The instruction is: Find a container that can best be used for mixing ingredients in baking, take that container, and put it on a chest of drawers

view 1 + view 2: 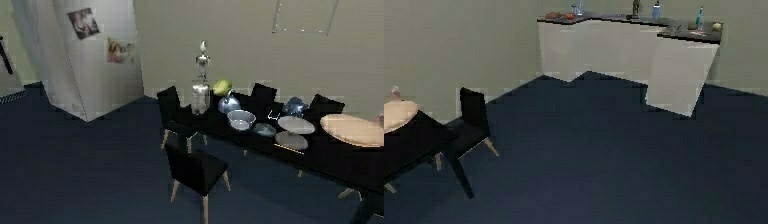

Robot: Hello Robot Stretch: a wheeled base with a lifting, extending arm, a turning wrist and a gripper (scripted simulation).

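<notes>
Judging from how things lie, the task is taken to be at its first stage: the search is near its end and nothing has been picked up yet. A grey bowl [241, 120], the likeliest container for mixing, is seen resting on the dark worktop [322, 158] in the forward view. It sits toward that worktop's left end, among a blue-grey round thing [228, 103], some flat plates [294, 126] and a large tan board [352, 130] farther right. A dark chair [195, 170] is set just in front of the worktop, and a white fridge [85, 60] stands well apart at the picture's left. The state of the tool cannot be told from these pictures. In the arm side view a white counter [634, 45] is seen along the far wall, across open blue floor. What is judged to be left is nearly everything — the bowl is to be approached and taken, a chest of drawers is to be found, and the bowl is to be set on it.
</notes>
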